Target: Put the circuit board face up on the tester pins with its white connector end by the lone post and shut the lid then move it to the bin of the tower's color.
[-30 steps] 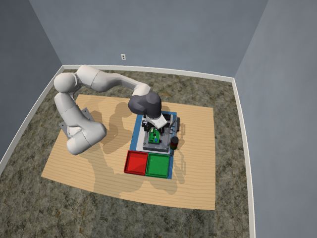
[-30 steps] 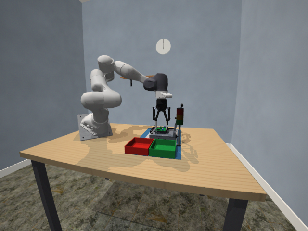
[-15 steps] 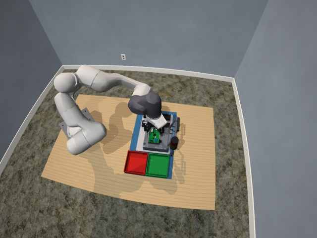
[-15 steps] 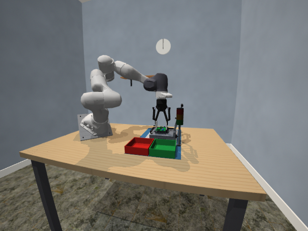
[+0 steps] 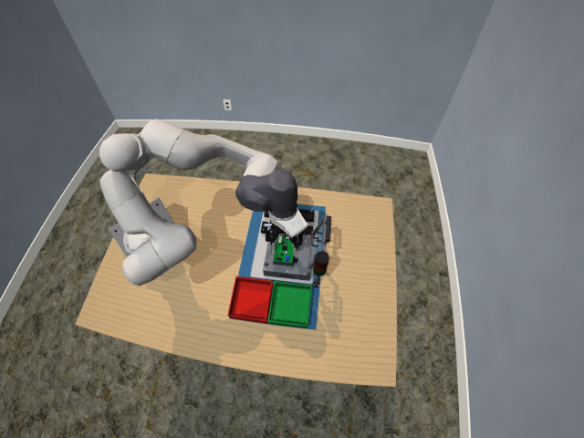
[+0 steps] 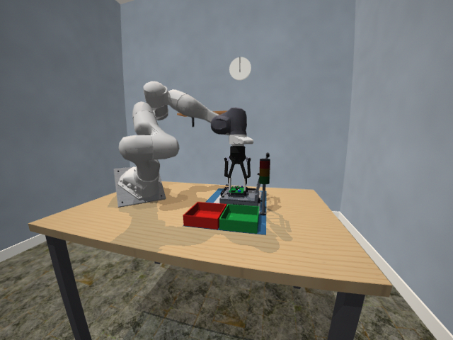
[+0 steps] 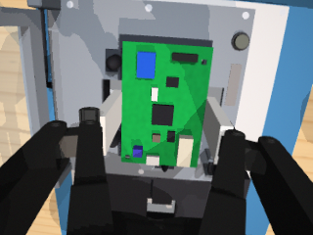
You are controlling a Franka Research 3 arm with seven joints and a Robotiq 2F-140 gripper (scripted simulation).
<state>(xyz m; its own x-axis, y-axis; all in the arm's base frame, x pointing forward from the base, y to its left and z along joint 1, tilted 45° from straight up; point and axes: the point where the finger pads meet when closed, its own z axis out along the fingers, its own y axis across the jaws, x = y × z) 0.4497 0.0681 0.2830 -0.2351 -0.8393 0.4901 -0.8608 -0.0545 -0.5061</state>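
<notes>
The green circuit board (image 5: 283,250) (image 6: 237,190) (image 7: 137,103) is face up over the plate of the grey tester (image 5: 301,271) (image 6: 239,200) (image 7: 90,29). Its large white connector lies at the bottom end in the wrist view, toward the latch hook (image 7: 208,159). My gripper (image 5: 285,245) (image 6: 237,188) (image 7: 162,108) points down, its pale pads against the board's two long edges, shut on it. The lid (image 5: 318,226) (image 7: 29,73) stands open on the hinge side. The pins are hidden under the board; whether it is fully seated cannot be told.
The signal tower (image 5: 321,264) (image 6: 264,171) stands beside the tester, with no lamp clearly lit. The red bin (image 5: 251,299) (image 6: 204,214) and green bin (image 5: 290,304) (image 6: 239,218) stand side by side in front of the tester. The tray is mostly hidden behind the gripper.
</notes>
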